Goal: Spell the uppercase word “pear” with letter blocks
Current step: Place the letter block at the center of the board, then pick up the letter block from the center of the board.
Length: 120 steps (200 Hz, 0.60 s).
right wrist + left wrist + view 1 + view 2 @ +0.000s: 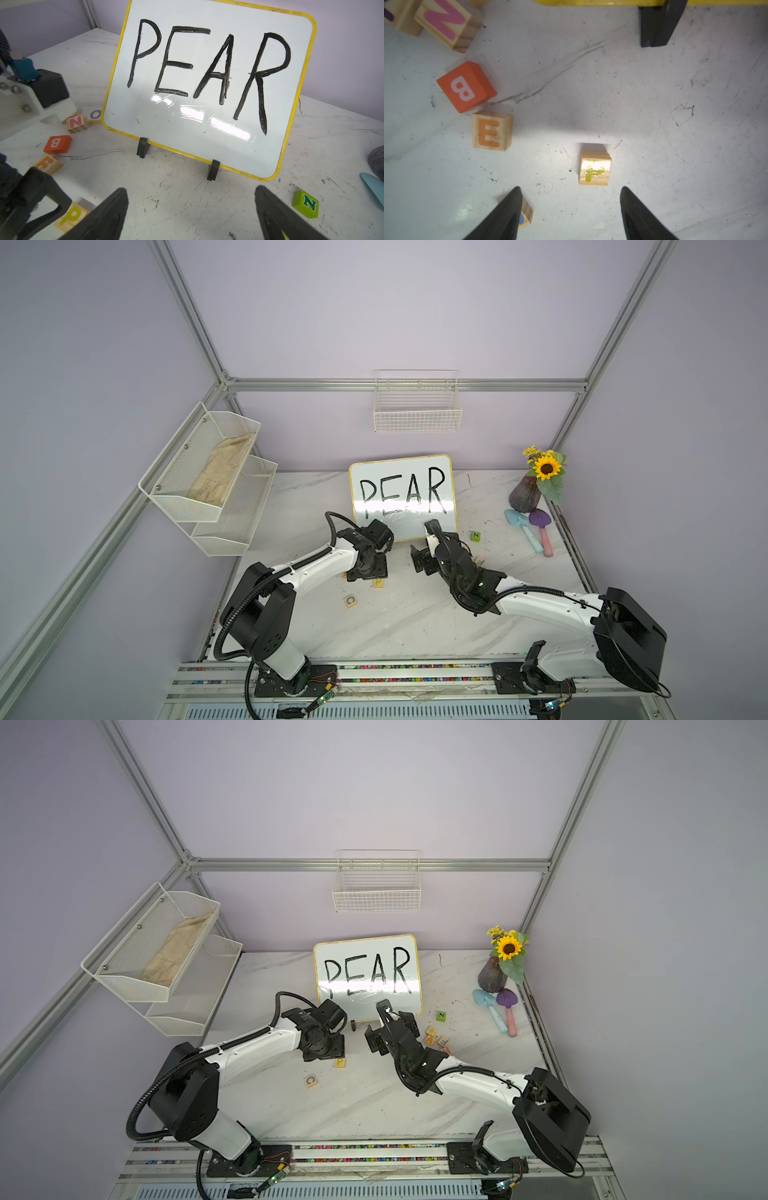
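The yellow P block (594, 168) lies flat on the table just beyond the fingertips of my left gripper (571, 190), which hangs over it open and empty. It also shows in both top views (378, 583) (340, 1062). The orange E block (491, 131) lies apart to one side, next to an orange B cube (466, 87). In a top view the orange A block (430, 1040) sits in a small cluster beside my right arm. My right gripper (191, 190) is open over bare table, facing the whiteboard. I cannot make out an R block.
The yellow-rimmed whiteboard (401, 493) reading "PEAR" stands on black feet (142, 147) behind both grippers. Stray cubes: C (350, 600), pink N (446, 20), O (94, 116), green N (305, 206). A vase with a sunflower (525, 497) and two toy shovels (540, 531) are at the back right.
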Available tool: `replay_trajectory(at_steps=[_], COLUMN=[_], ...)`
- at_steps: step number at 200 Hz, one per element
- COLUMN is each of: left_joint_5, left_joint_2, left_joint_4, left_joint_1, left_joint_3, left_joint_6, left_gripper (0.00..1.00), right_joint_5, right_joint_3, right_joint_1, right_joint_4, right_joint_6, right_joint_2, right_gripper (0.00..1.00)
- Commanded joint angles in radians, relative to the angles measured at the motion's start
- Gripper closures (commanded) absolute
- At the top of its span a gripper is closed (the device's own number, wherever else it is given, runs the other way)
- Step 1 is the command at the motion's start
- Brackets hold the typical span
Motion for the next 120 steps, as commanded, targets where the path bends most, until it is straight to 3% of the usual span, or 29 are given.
replay_trajectory(at_steps=[1,29,75,120], left_joint_5=[-0.04,-0.049,-0.075,-0.02], left_joint_2=[-0.047,-0.063,-0.097,-0.111], left_joint_4=[-0.013,-0.009,0.083,0.177], left_joint_1=[0.039,0.087,0.126,0.182], left_joint_3=[0.064,0.043,-0.071,-0.172], left_joint_6=[0.003,0.048,0.264,0.325], left_gripper=[0.27,0.27,0.3,0.32], right_joint_5=[-0.006,-0.014,-0.05,-0.072], right_joint_3=[0.026,0.032,0.05,0.08], right_joint_1=[-0.006,-0.005,-0.006,-0.005], right_joint_4=[0.023,0.023,0.011,0.002], right_joint_6=[0.01,0.015,0.032,0.04], right_joint_2=[0.004,0.005,0.05,0.081], right_gripper=[0.03,0.03,0.03,0.02])
